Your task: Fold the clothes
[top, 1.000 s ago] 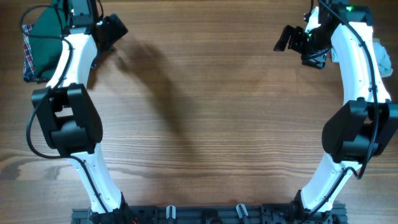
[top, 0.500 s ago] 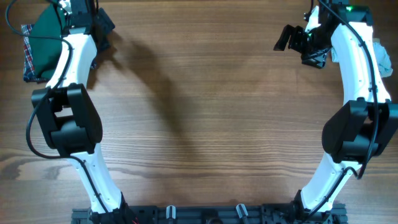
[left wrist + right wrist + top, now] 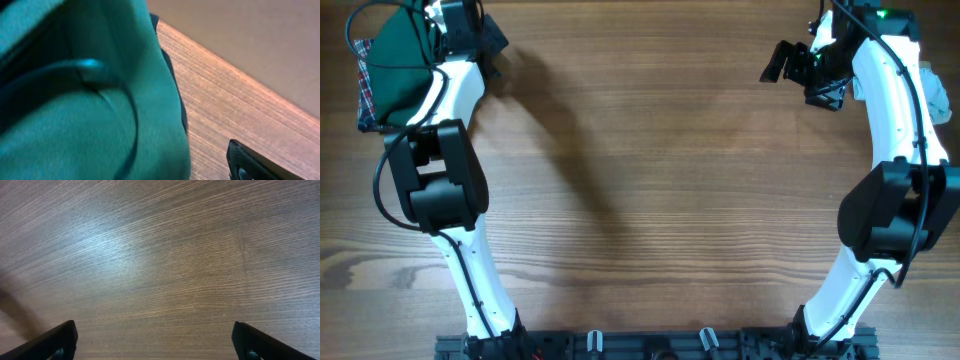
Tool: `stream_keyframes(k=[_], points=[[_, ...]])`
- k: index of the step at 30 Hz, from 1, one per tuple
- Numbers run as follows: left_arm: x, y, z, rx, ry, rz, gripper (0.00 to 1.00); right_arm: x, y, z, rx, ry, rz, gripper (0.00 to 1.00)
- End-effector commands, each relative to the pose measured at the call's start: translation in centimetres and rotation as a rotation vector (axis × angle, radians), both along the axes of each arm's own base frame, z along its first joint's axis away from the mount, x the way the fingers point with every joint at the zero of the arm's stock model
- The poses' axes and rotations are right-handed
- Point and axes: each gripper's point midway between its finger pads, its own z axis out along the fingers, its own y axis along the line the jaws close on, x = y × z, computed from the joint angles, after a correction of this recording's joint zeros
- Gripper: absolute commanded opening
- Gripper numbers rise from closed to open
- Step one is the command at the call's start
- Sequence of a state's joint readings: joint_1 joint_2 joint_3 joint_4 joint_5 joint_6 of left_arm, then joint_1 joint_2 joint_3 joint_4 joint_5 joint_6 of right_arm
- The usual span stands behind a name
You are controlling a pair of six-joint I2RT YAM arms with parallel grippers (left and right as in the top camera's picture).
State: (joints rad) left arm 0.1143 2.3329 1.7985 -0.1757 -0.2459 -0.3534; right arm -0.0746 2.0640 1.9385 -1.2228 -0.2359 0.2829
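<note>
A dark green garment lies bunched at the table's far left corner, on top of a red plaid cloth. My left gripper is at the green garment's right edge. In the left wrist view the green garment fills the left side and covers one finger. The other finger shows at the bottom right, so the left gripper looks open with cloth at its jaws. My right gripper is open and empty above bare wood at the far right.
A pale cloth pile lies at the far right edge behind the right arm. The wooden table spreads between both arms. The table's far edge runs close behind the green garment.
My left gripper has moved left and toward the far edge, onto the green garment's edge. The right arm has not moved.
</note>
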Motion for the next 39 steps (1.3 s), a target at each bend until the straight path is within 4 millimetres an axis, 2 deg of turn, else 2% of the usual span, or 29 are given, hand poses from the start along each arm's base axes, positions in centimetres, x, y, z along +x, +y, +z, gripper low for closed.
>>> stream_keyframes(k=[1, 5, 11, 13, 16, 21, 23, 24, 26, 30, 33, 37, 39], points=[[0.7, 1.2, 0.1, 0.019, -0.044, 0.016, 0.93, 0.1, 0.3, 0.9, 0.016, -0.02, -0.003, 1.0], [1.9, 1.3, 1.8, 0.03, -0.132, 0.017, 0.95, 0.1, 0.2, 0.9, 0.009, -0.02, -0.005, 1.0], [2.5, 1.3, 2.7, 0.032, -0.175, 0.012, 1.0, 0.1, 0.2, 0.9, 0.009, -0.02, -0.004, 1.0], [2.9, 0.9, 3.0, 0.019, -0.196, -0.012, 1.0, 0.1, 0.2, 0.9, 0.009, -0.02, -0.004, 1.0], [3.9, -0.9, 3.9, 0.054, -0.222, -0.147, 1.0, 0.0, 0.2, 0.9, 0.01, -0.016, -0.004, 1.0], [4.1, -1.0, 4.2, 0.062, -0.233, -0.148, 1.0, 0.0, 0.2, 0.8, 0.009, -0.014, -0.004, 1.0], [4.5, -0.9, 5.0, 0.069, -0.268, -0.148, 1.0, 0.0, 0.2, 0.8, 0.01, -0.013, -0.004, 1.0], [4.7, -0.9, 5.6, 0.076, -0.292, -0.149, 1.0, 0.0, 0.2, 0.8, 0.01, -0.013, -0.004, 1.0], [5.3, -2.2, 7.5, 0.116, -0.339, -0.232, 1.0, -0.2, 0.2, 0.8, 0.01, -0.005, -0.004, 1.0], [5.6, -4.4, 9.1, 0.162, -0.362, -0.301, 1.0, -0.3, 0.2, 0.8, 0.009, -0.004, -0.002, 1.0], [5.7, -6.4, 12.8, 0.201, -0.434, -0.339, 1.0, -0.2, 0.2, 0.8, 0.009, -0.006, -0.002, 1.0], [5.1, -7.9, 17.1, 0.21, -0.5, -0.356, 1.0, -0.2, 0.2, 0.8, 0.009, -0.005, -0.001, 1.0], [4.4, -8.1, 17.7, 0.203, -0.471, -0.36, 1.0, -0.2, 0.2, 0.8, 0.008, -0.005, 0.0, 1.0]])
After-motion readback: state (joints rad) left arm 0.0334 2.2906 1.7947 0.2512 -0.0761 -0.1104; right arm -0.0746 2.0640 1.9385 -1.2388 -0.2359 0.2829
